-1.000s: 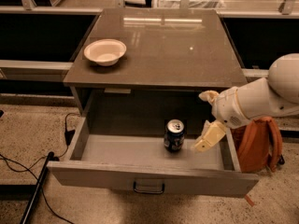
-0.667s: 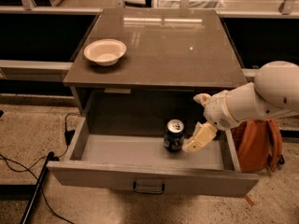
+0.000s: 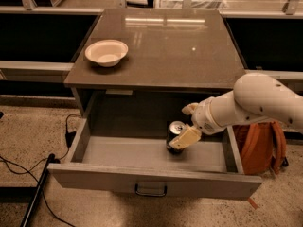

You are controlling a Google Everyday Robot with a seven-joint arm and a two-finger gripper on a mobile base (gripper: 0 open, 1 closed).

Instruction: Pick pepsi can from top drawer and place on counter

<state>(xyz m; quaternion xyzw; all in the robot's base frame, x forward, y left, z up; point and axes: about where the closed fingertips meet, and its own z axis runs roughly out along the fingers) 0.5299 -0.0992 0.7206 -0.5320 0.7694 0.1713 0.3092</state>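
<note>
The pepsi can (image 3: 173,131), dark blue with a silver top, stands upright in the open top drawer (image 3: 118,152), right of its middle. My gripper (image 3: 188,124) comes in from the right on a white arm and is open. Its near finger (image 3: 185,138) overlaps the can's right front side; its far finger (image 3: 190,109) is behind and to the right of the can. I cannot tell if either finger touches the can. The counter (image 3: 175,46) above the drawer is glossy brown-grey.
A white bowl (image 3: 106,52) sits on the counter's left side. An orange backpack (image 3: 260,145) leans by the cabinet at the right. Black cables and a dark pole (image 3: 38,188) lie on the speckled floor at the left. The drawer handle (image 3: 150,191) faces front.
My gripper has moved left inside the drawer, from right of the can to right beside it, with the near finger now overlapping the can. The can has not moved.
</note>
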